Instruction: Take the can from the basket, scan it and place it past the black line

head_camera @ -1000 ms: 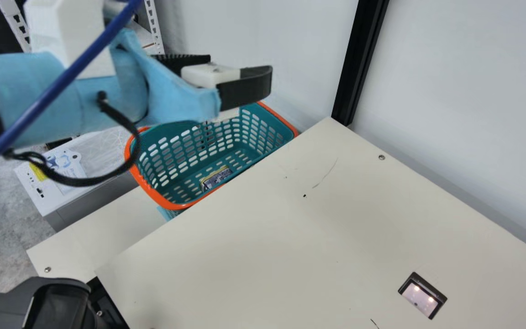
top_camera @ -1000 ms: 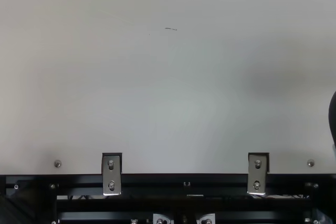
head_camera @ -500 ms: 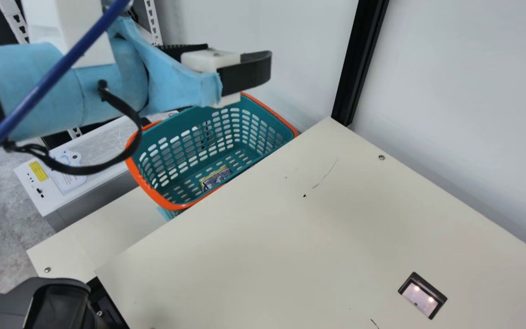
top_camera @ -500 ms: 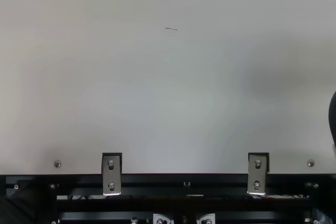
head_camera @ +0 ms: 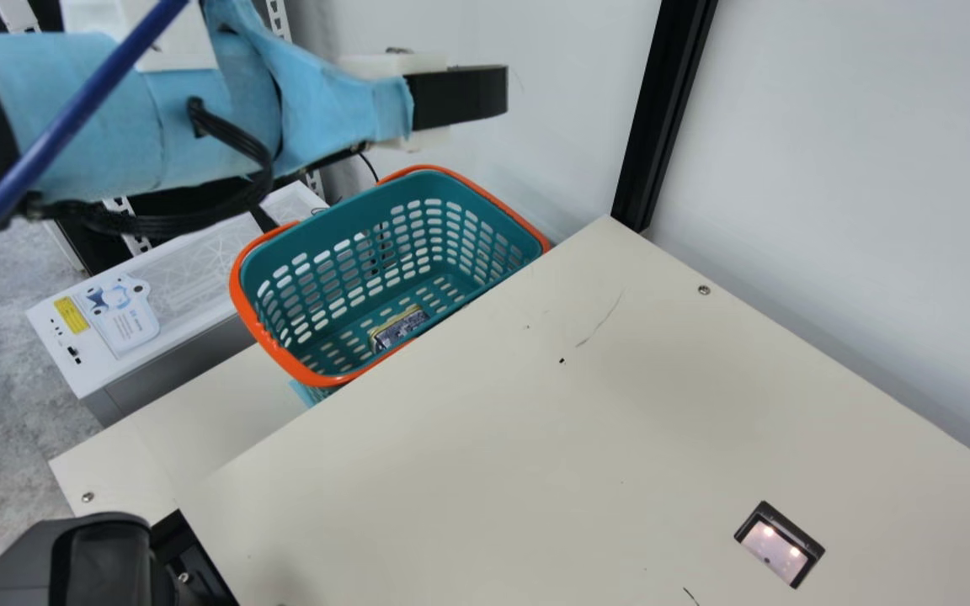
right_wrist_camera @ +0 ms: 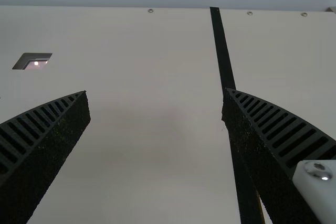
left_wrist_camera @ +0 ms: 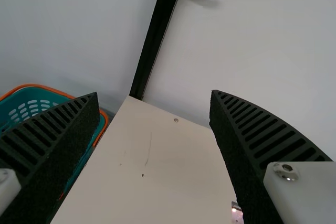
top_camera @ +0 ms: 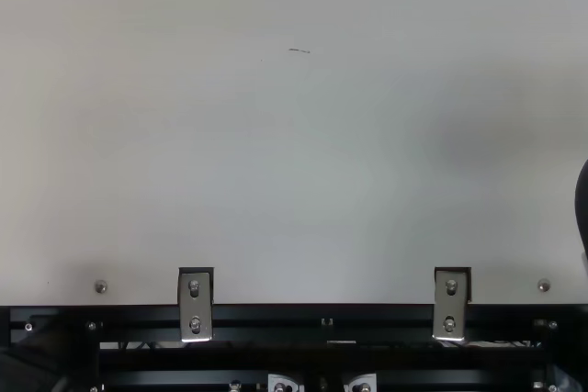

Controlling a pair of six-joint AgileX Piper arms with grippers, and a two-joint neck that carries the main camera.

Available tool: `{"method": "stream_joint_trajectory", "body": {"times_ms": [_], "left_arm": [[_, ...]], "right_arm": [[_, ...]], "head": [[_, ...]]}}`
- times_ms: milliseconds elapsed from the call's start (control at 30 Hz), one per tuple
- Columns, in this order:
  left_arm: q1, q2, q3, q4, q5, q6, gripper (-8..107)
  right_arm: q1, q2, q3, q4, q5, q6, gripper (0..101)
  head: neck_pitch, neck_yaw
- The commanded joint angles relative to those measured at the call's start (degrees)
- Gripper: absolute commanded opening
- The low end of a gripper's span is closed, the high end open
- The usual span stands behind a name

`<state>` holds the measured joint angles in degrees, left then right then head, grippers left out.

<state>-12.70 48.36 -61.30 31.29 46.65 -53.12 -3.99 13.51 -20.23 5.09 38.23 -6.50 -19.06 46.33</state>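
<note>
The left gripper [head_camera: 460, 93] is held in the air, its fingers spread wide. Lower than it, the basket [head_camera: 342, 220] can be seen beside the table [head_camera: 535, 438], and on the basket's floor the can [head_camera: 401, 328] is seen lying. Farther from that gripper, the scanner window [head_camera: 775, 551] is set into the table. The right gripper [right_wrist_camera: 156, 92] is likewise parted wide; past one of its fingers, the black line [right_wrist_camera: 222, 51] is seen stretching away.
</note>
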Motion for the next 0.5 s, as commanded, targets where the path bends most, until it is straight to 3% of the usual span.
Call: {"method": "stream_joint_trajectory", "body": {"times_ms": [0,300,333,467], "left_arm": [[5.78,0.38,0.21,-5.26,-3.02,2.52,90],[22.09,3.63,1.79,-21.9,-10.87,14.68,90],[16.76,3.11,1.59,-16.07,-9.73,11.2,90],[21.7,3.66,1.74,-21.11,-10.74,14.53,90]], "right_arm": [[0.0,0.0,0.0,0.0,0.0,0.0,101],[0.0,0.0,0.0,0.0,0.0,0.0,101],[0.0,0.0,0.0,0.0,0.0,0.0,101],[0.0,0.0,0.0,0.0,0.0,0.0,101]], "head": [[-3.69,1.76],[-3.69,1.76],[-3.69,1.76],[-3.69,1.76]]}}
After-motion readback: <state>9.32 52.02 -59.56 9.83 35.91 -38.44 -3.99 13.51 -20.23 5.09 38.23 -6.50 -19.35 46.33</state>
